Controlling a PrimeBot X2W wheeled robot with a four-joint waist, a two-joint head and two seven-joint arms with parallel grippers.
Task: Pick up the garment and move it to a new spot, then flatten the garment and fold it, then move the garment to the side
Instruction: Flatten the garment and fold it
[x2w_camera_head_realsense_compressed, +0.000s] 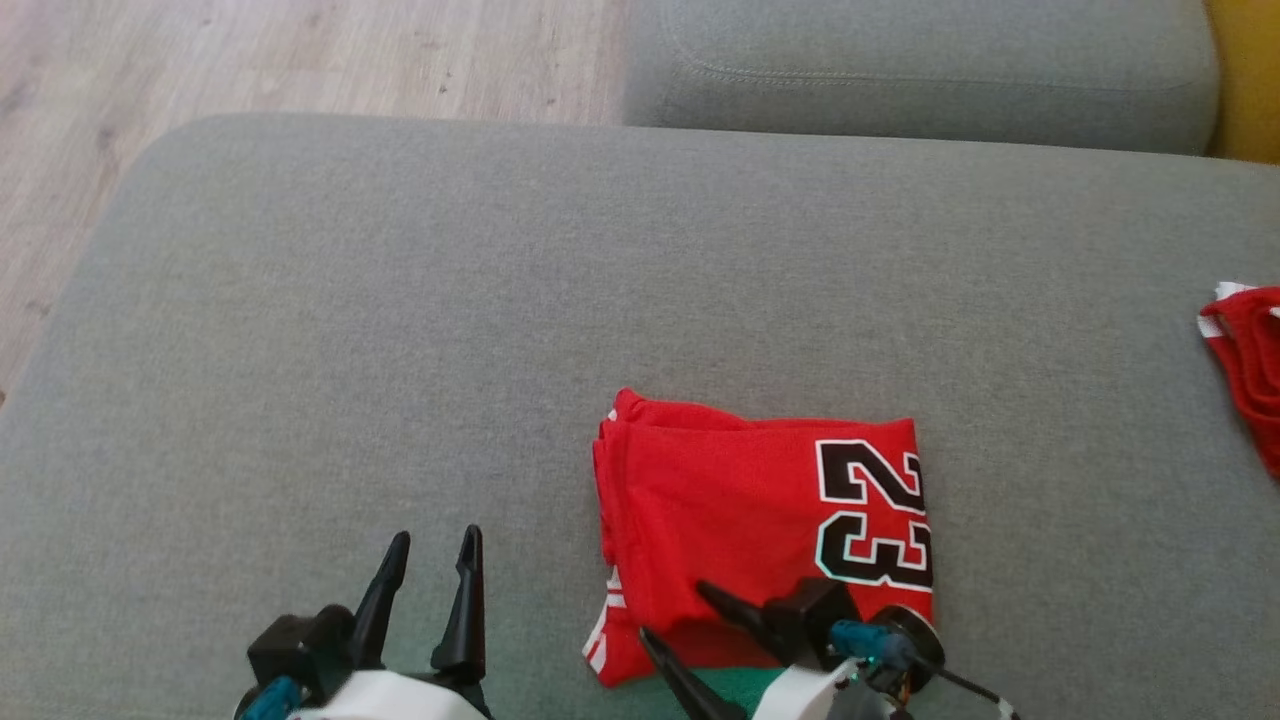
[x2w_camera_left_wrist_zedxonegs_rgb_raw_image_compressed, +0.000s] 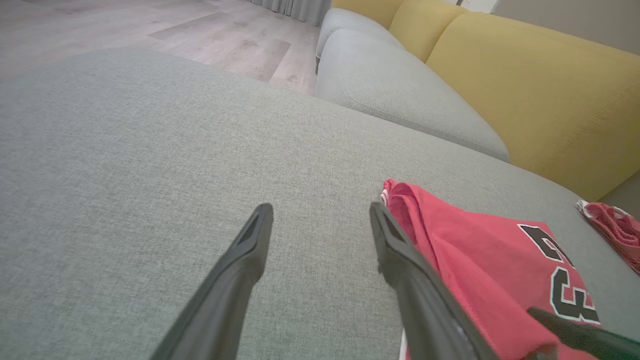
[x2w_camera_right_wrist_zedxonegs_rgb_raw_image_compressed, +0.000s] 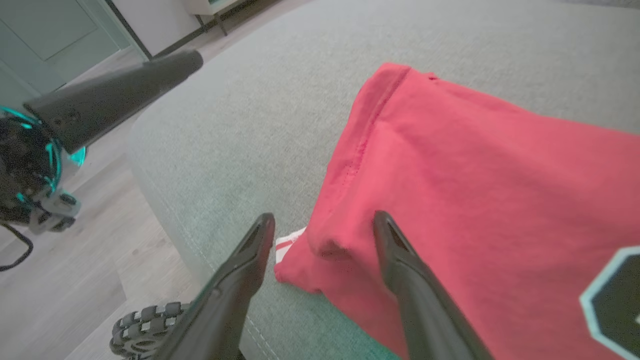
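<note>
A red jersey (x2w_camera_head_realsense_compressed: 740, 510) with a black "23" lies folded into a rectangle on the grey sofa seat (x2w_camera_head_realsense_compressed: 400, 300), near its front edge. My right gripper (x2w_camera_head_realsense_compressed: 672, 610) is open at the jersey's near left corner. In the right wrist view a raised fold of the jersey (x2w_camera_right_wrist_zedxonegs_rgb_raw_image_compressed: 475, 175) sits between its two fingers (x2w_camera_right_wrist_zedxonegs_rgb_raw_image_compressed: 400, 265), which are spread on either side of that corner. My left gripper (x2w_camera_head_realsense_compressed: 435, 537) stands open over bare cushion, a short way left of the jersey (x2w_camera_left_wrist_zedxonegs_rgb_raw_image_compressed: 475, 260), with nothing between its fingers (x2w_camera_left_wrist_zedxonegs_rgb_raw_image_compressed: 240, 265).
A second red garment with white trim (x2w_camera_head_realsense_compressed: 1250, 360) lies at the seat's right edge. A grey cushion (x2w_camera_head_realsense_compressed: 900, 70) sits behind, with a yellow backrest (x2w_camera_left_wrist_zedxonegs_rgb_raw_image_compressed: 525, 90). Wood floor (x2w_camera_head_realsense_compressed: 200, 60) lies beyond the seat's left and front edges.
</note>
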